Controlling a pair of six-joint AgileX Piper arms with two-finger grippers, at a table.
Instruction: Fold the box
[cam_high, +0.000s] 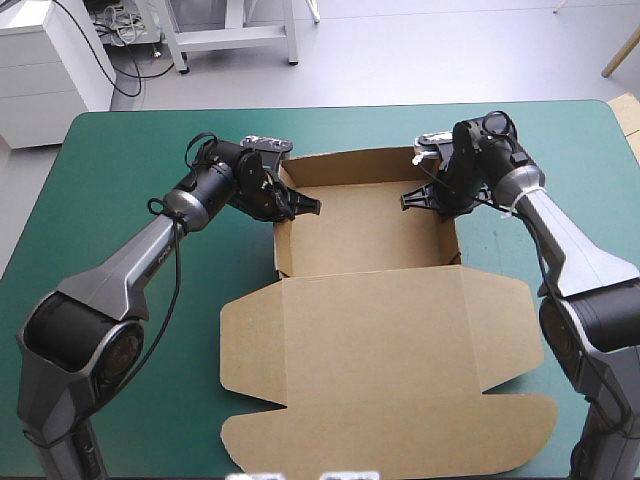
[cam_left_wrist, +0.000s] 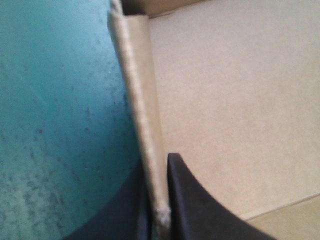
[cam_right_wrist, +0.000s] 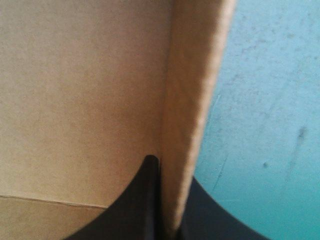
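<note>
Box (cam_high: 380, 300), flat lid (cam_high: 385, 400) only in the high view; left gripper (cam_high: 303, 207), right gripper (cam_high: 413, 198) each tight on a side wall (cam_left_wrist: 140, 100).

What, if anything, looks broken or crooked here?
Nothing stands out. The brown box is an open tray, walls upright, its lid flat on the teal-green cover, no tears showing. The left gripper and right gripper each pinch a side wall.

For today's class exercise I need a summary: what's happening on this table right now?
Two robot arms are working on a brown box. The left tool pinches its left wall, the right tool its right wall. The walls stand raised as an open tray; the lid lies flat on the teal-green table.
</note>
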